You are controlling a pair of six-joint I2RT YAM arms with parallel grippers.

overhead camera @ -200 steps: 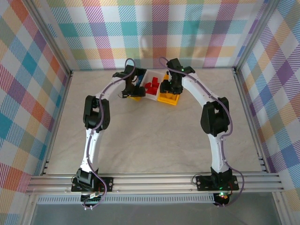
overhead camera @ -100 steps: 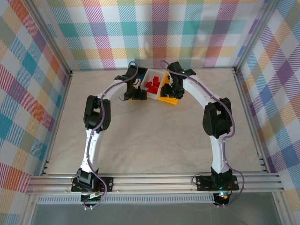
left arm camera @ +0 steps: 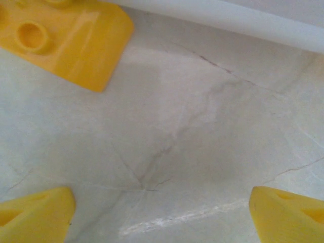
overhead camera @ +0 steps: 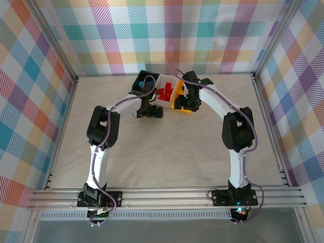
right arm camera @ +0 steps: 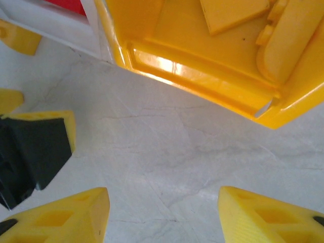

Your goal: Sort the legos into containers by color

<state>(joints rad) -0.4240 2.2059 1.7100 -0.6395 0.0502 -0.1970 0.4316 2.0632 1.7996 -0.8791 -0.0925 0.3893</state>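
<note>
Looks pretty far along to me. The containers [overhead camera: 161,80] sit in a row at the far middle of the table. There's a pile of red bricks [overhead camera: 164,93] in the white bin [right arm camera: 55,31], a blue brick [overhead camera: 140,84] at the left end of the row, and the yellow bin [right arm camera: 197,76] on the right end has at least one yellow piece [right arm camera: 234,12] lying in it.

The only loose one I can make out is a yellow lego [left arm camera: 66,40], sitting on the table right by the near side of the white bin.

The left gripper [left arm camera: 159,215] is down low next to that lego with its fingers spread wide. There's just bare tabletop between them, and the lego is ahead and off to one side, not between the tips. The right gripper [right arm camera: 163,215] sits just near of the yellow bin. Its fingers are apart too, not as wide, and it's holding nothing.

So my guess is that what's left is getting that yellow lego picked up and over into the yellow bin. The arms cover part of the bins and the table around them, so I can't rule out another stray brick under there.
</note>
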